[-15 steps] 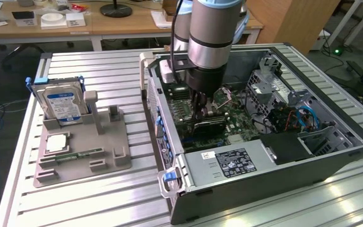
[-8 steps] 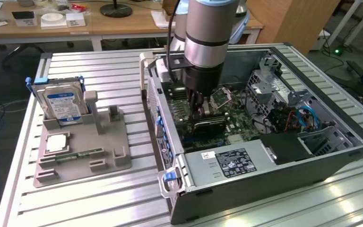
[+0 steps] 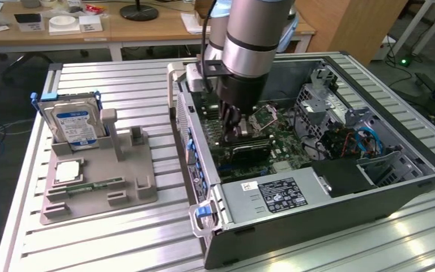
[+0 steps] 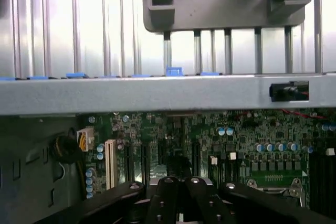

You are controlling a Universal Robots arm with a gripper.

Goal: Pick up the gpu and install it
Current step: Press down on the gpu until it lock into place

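Landmark: the open computer case (image 3: 399,170); every place below is given relative to it.
Arm: reaches down into the case, with the gripper (image 3: 237,131) low over the motherboard (image 3: 278,153), near the case's wall on the tray side.
Jaws: clenched; in the wrist view the gripper (image 4: 181,198) shows its fingers (image 4: 167,203) drawn together above the expansion slots (image 4: 131,161).
Gpu, place: inside the case, below the gripper, a dark card (image 3: 249,151) stands upright on its edge in a slot. This is probably the gpu, though the arm hides part of it.
Gpu, look: black cooler face turned sideways, rectangular, thin; no green side can be seen from here.
Grasp: whether the closed fingers pinch the card's edge or only press on it cannot be told.
Progress: the pickup is done, the card is at the slots; full seating is not confirmed.
Parts tray (image 3: 138,195): outside the case, beside its wall; still carries the hard drive (image 3: 74,124), upright, and the memory stick (image 3: 97,185), flat.
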